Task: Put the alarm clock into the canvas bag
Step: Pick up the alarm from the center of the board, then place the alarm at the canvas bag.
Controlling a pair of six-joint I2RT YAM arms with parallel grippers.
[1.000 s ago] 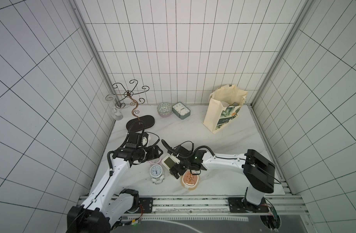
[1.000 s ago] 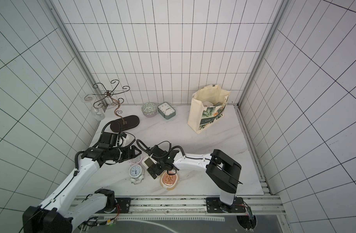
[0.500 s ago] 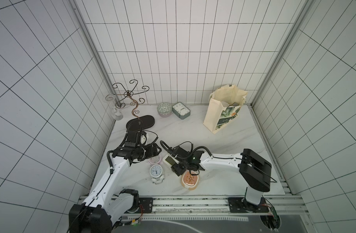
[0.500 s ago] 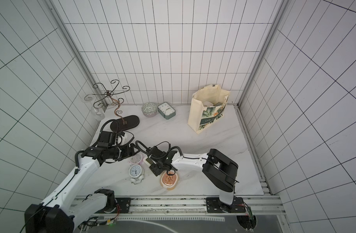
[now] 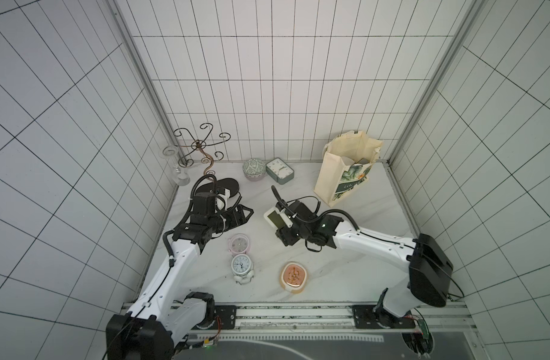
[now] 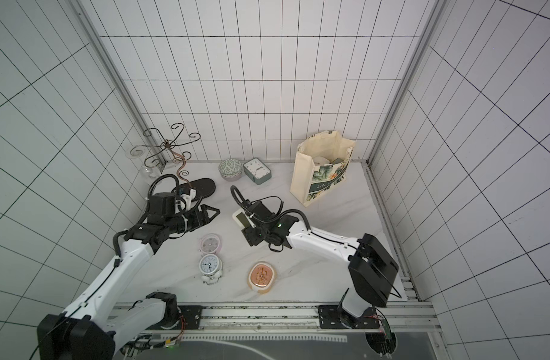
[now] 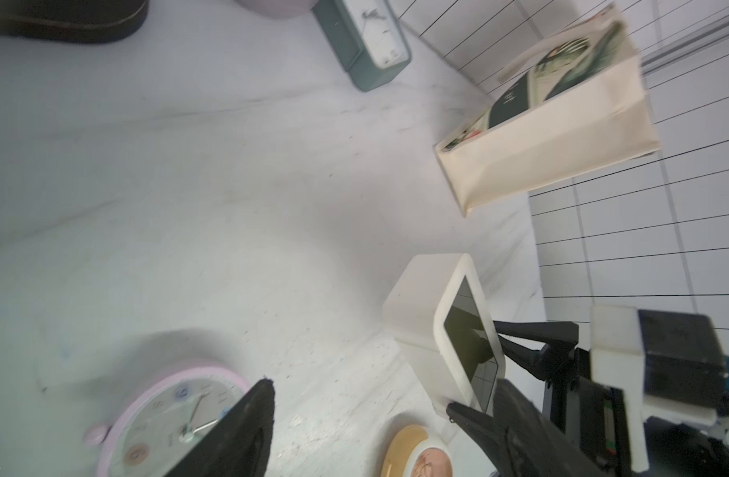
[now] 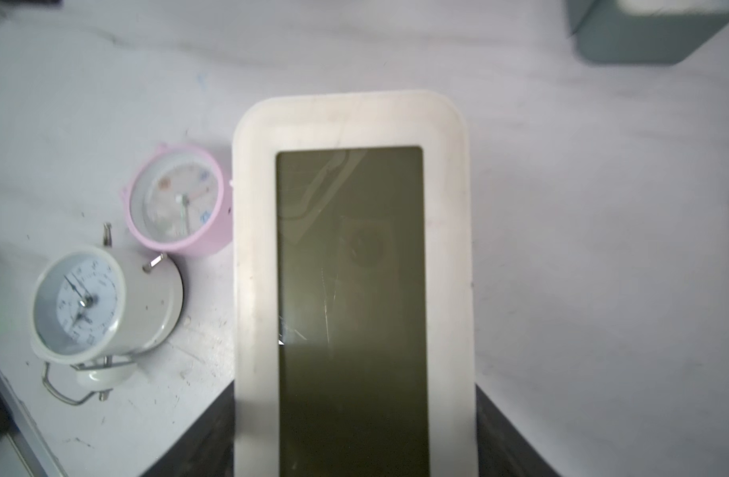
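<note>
Top views, read left to right.

- Upper left, back corner of the table (image 5: 345, 249): glass vase (image 5: 180, 176) and wire stand (image 5: 199, 144). A black slipper (image 5: 228, 186) lies just in front of them.
- Left gripper (image 5: 247, 217): centre-left, over bare table between the slipper and the pink clock (image 5: 238, 243). The jaws are spread wide with nothing between them. The left wrist view agrees: its fingers (image 7: 247, 417) stand well apart, with nothing held between.
- The pink clock lies face up. The bell clock (image 5: 241, 265) is just below it in frame. I cannot tell whether they touch.
- Upper centre, at the back wall: bowl (image 5: 253, 166) and green clock (image 5: 279, 169), just beside each other.
- Alarm clock (image 5: 274, 218): white case, dark blank screen facing up, at the centre of the frame. The right gripper (image 5: 283, 222) is clamped on it. In the right wrist view the fingers (image 8: 495, 446) flank its two long edges at one end. It looks lifted clear of the table. It is outside the bag (image 5: 331, 174) and well apart from it.
- Lower centre: orange clock (image 5: 294, 275), face up, on its own.
- Upper right, near the back-right corner: the bag stands upright with its mouth open. Something pale and something dark show inside.
</note>
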